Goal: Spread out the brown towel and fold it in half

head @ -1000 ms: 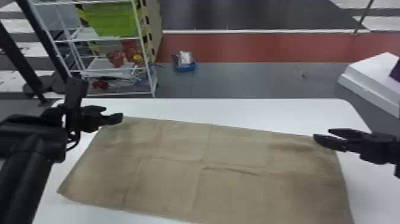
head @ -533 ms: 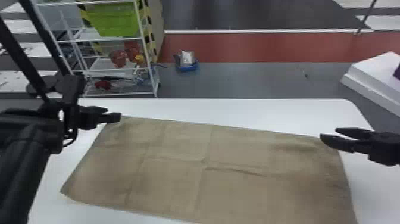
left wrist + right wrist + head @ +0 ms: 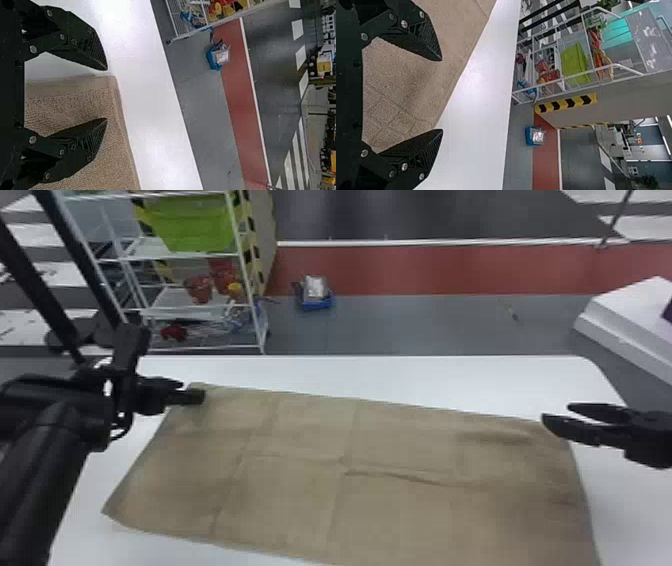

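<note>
Okay, so the brown towel (image 3: pixel 295 500) is lying spread out on the white table (image 3: pixel 390 375), a single broad sheet with its far edge slanting a bit nearer toward the right. Crisscross creases run over it, and there's a low wrinkle (image 3: pixel 395 476) around the middle. The left gripper (image 3: pixel 194 389) is at the far left corner, fingers well apart and clamped on nothing; the right gripper (image 3: pixel 556 414) is at the far right corner, also spread wide and empty. Can't tell whether the left one touches the cloth, but the right one is clear of it. Beyond the table there's a white wire rack (image 3: pixel 263 332) with a green bin (image 3: pixel 195 225), and a blue container (image 3: pixel 316 303) on the floor nearby.

The head view gives the overall lay of the cloth, while the left wrist view brings out its bumpy weave, a hemmed corner and the ribbed finger pads (image 3: pixel 97 136). The right wrist view adds a leafy plant (image 3: pixel 647 181) way off in the room.

Compared with a second ago, the right gripper sits slightly farther right and the left one a touch lower in the head view. The towel looks just as spread out.
</note>
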Tool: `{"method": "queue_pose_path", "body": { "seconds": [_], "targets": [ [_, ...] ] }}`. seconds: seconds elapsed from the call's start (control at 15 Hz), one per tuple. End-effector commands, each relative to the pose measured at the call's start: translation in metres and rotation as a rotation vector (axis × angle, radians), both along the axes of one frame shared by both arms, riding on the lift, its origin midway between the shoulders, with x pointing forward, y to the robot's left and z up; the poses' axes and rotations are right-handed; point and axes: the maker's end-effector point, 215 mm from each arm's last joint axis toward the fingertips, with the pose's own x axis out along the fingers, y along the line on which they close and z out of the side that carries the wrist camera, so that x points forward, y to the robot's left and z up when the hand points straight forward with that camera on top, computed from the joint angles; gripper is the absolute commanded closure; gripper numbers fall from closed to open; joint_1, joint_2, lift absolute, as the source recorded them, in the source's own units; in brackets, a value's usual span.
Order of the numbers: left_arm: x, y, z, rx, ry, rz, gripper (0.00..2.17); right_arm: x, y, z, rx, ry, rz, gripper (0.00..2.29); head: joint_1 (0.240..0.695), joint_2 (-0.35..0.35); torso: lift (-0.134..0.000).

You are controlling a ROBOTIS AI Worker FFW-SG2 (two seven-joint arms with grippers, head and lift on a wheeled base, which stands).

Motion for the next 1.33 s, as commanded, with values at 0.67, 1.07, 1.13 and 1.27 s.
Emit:
{"method": "queue_pose_path", "body": {
  "seconds": [0.67,1.07,1.13,1.27],
  "targets": [
    [0.0060,-0.0080,-0.0032,0.014,-0.005,-0.021,0.52,0.0007,-0.0016,-0.0016,-0.023,0.001,0.000,0.29,0.695,0.042,-0.124],
    [0.0059,-0.0059,-0.0052,0.018,0.000,-0.018,0.87,-0.0004,-0.0044,0.0005,-0.024,-0.003,-0.003,0.29,0.695,0.038,-0.124],
    [0.0075,-0.0064,-0.0030,0.018,-0.008,-0.018,1.02,-0.0003,-0.0042,0.0011,-0.024,-0.004,-0.002,0.29,0.695,0.038,-0.124],
    [0.0101,-0.0058,0.0013,0.023,-0.021,-0.019,1.09,-0.0007,-0.0075,-0.0010,-0.037,0.000,-0.008,0.29,0.695,0.039,-0.124]
  ]
}}
